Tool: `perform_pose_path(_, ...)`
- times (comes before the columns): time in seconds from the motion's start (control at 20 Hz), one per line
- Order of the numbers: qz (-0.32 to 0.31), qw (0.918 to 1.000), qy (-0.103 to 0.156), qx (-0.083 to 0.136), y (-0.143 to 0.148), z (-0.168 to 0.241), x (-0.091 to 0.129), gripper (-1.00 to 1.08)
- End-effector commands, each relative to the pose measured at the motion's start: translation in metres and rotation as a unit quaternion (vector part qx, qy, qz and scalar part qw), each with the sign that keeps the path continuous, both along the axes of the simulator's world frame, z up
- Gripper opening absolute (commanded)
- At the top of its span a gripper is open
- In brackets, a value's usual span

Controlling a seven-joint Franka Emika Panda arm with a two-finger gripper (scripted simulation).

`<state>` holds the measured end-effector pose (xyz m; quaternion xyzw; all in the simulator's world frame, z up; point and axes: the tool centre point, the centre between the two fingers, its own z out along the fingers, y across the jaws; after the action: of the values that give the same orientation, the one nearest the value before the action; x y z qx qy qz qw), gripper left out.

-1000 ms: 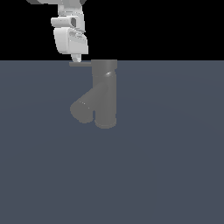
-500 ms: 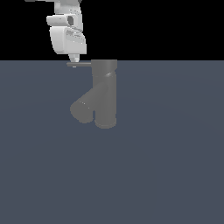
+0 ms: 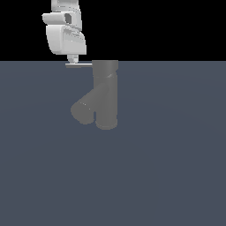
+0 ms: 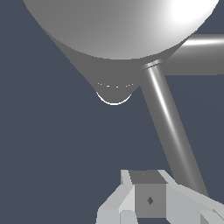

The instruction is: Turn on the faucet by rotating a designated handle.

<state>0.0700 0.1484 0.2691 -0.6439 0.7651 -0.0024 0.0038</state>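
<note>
The dull grey faucet (image 3: 106,95) stands upright in the exterior view, its fat spout (image 3: 83,111) branching down toward that view's left. The handle (image 3: 79,65), a thin rod, sticks out from the top cap toward the exterior view's left. My gripper (image 3: 73,59) hangs under the white hand right at the rod's free end, fingers together with nothing between them. In the wrist view the round cap (image 4: 118,26) looms large, the handle (image 4: 170,127) runs from it past my gripper (image 4: 148,192), and the rod lies just beside the fingers, touching or nearly so.
The faucet rests on a flat dark blue-grey surface (image 3: 167,176). The white arm link (image 3: 64,35) rises above the handle's end against a black background.
My gripper has drifted slightly toward the exterior view's left, staying at the handle's end. The rod's tip reaches a little further left than before.
</note>
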Motion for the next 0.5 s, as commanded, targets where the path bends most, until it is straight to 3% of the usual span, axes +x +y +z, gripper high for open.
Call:
perform_pose_path(0.0,0.002,1.0000,0.005,-0.001,0.002,0.000,-0.010,-1.00)
perform_pose_path(0.45,0.001,1.0000,0.005,0.000,0.005,0.000,-0.032,-1.00)
